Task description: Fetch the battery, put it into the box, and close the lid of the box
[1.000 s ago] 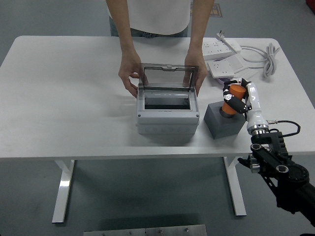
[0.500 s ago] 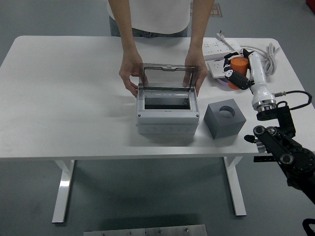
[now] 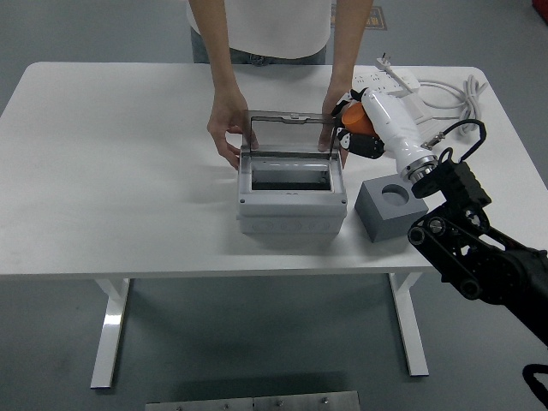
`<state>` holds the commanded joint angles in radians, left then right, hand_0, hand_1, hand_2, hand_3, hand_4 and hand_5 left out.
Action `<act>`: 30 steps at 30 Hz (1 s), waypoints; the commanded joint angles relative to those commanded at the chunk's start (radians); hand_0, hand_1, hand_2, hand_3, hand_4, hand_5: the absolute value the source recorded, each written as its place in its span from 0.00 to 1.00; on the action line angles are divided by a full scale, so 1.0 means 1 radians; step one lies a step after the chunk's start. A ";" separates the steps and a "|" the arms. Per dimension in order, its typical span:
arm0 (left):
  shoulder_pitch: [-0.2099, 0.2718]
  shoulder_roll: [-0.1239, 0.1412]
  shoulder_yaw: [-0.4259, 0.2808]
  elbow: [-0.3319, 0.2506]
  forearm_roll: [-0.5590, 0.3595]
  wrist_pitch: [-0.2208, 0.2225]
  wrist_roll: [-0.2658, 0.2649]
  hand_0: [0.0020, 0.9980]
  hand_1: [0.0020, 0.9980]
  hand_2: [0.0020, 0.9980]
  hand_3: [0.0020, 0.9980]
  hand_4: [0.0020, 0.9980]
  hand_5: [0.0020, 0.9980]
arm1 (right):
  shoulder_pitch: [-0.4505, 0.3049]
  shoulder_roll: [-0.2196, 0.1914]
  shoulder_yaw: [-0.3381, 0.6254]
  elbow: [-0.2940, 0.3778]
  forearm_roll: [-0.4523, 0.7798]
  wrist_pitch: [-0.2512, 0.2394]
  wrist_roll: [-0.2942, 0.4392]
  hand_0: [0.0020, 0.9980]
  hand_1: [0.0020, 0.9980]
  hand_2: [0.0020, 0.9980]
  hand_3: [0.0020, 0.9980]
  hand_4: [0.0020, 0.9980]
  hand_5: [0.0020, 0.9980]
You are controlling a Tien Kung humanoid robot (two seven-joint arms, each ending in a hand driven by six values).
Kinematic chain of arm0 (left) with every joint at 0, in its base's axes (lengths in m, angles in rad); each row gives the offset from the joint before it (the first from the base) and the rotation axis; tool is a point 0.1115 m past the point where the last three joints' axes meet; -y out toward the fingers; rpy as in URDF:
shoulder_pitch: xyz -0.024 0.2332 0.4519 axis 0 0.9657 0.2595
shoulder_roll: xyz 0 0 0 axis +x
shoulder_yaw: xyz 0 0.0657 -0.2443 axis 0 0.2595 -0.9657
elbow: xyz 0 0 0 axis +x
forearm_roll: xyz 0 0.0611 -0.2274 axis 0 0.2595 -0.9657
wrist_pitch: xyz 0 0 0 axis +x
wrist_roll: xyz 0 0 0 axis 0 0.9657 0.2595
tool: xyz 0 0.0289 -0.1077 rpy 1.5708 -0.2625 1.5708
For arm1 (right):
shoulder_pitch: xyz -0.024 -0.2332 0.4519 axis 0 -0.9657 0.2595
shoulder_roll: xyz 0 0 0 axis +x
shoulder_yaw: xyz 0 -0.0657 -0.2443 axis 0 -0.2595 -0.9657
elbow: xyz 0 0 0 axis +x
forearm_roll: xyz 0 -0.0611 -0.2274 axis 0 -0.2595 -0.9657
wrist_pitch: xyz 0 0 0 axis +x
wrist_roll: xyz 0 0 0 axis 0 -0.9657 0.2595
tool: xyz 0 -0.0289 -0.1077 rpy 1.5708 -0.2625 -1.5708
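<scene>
Orange battery [image 3: 357, 121] gripped in right hand [image 3: 360, 133], fingers curled around it, arm reaching in from the right beside open box [image 3: 292, 188]; person's hands [image 3: 225, 130] hold lid [image 3: 294, 132].

I see a white table [image 3: 111, 171] that looks smooth and matt. The box [image 3: 291, 199] looks like hard grey plastic, and its lid [image 3: 291, 134] is clear and a bit shiny. The battery [image 3: 357, 122] is orange and smooth. The block [image 3: 390, 210] is dull grey, soft-looking like foam. My right hand [image 3: 360, 137] has a glossy white plastic wrist, then black metal parts. The power strip [image 3: 385, 82] is shiny white plastic.
</scene>
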<state>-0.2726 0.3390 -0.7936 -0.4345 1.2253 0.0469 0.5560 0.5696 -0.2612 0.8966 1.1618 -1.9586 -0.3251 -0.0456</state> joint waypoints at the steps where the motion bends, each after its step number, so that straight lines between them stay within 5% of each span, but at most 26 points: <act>1: 0.001 0.000 -0.001 0.000 0.001 0.000 0.001 0.63 0.70 0.57 0.54 0.50 0.00 | 0.004 0.004 -0.007 0.002 -0.021 0.002 -0.015 0.16 0.22 0.37 0.51 0.23 0.00; 7: 0.004 0.004 -0.007 -0.002 0.006 -0.002 0.008 0.63 0.70 0.57 0.54 0.50 0.00 | 0.017 0.021 -0.045 0.025 -0.103 0.008 -0.055 0.16 0.22 0.36 0.50 0.24 0.00; 16: 0.006 0.007 -0.011 -0.003 0.008 -0.003 0.011 0.63 0.70 0.57 0.54 0.50 0.00 | 0.026 0.037 -0.087 0.030 -0.068 0.008 -0.071 0.13 0.20 0.35 0.48 0.24 0.00; 30: -0.006 0.011 -0.021 -0.005 0.023 -0.018 0.019 0.63 0.70 0.57 0.54 0.50 0.00 | 0.087 0.130 -0.185 -0.103 0.014 -0.016 -0.062 0.08 0.17 0.35 0.49 0.23 0.00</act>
<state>-0.2784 0.3501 -0.8146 -0.4396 1.2484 0.0293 0.5754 0.6563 -0.1317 0.7113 1.0593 -1.9449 -0.3412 -0.1080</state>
